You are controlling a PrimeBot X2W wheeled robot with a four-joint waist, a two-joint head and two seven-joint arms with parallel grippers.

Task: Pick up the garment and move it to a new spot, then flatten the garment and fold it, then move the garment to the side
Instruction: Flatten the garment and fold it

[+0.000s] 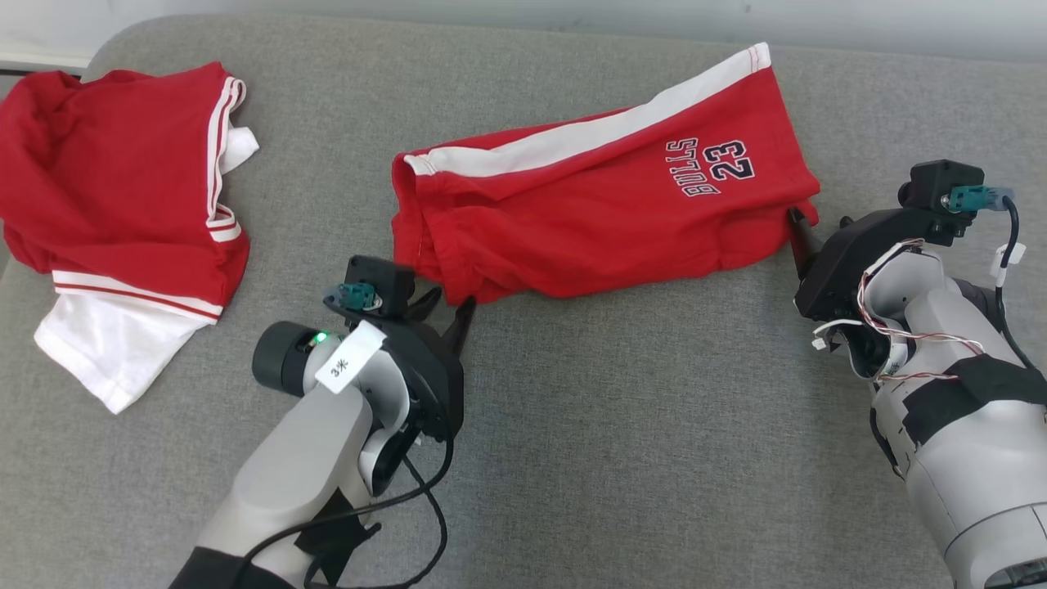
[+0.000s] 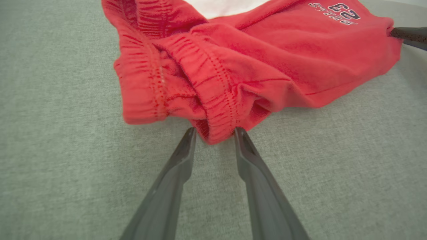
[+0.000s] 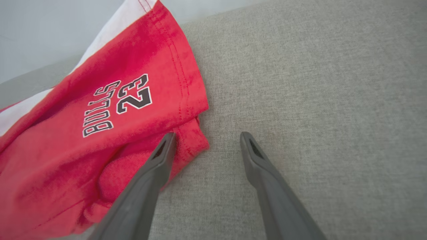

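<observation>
In the middle of the grey counter [image 1: 572, 425] you have the red shorts [image 1: 589, 221] lying roughly flat. Their elastic waistband [image 2: 213, 90] points toward your left arm and the leg hem toward your right. A white stripe [image 1: 605, 131] runs along the far edge, and the "BULLS 23" print [image 1: 712, 168] sits near the hem end.

Your left tool [image 1: 448, 304] is at the near corner of the waistband. From the left wrist, a bunched fold of that band fills the narrow gap between the two fingers [image 2: 180, 166], but they are not yet pinched onto it.

Your right tool [image 1: 797, 233] sits at the near hem corner with its fingers well apart. From the right wrist, one finger [image 3: 150, 173] lies over the red corner flap while the other [image 3: 263, 173] is above bare grey fabric just beside the shorts. Nothing is held between them.

The left wrist camera also catches a dark finger [image 2: 408, 33] of the right tool touching the far corner of the shorts.

Well apart, at the far left of the counter, a red and white jersey [image 1: 123, 180] lies crumpled.
</observation>
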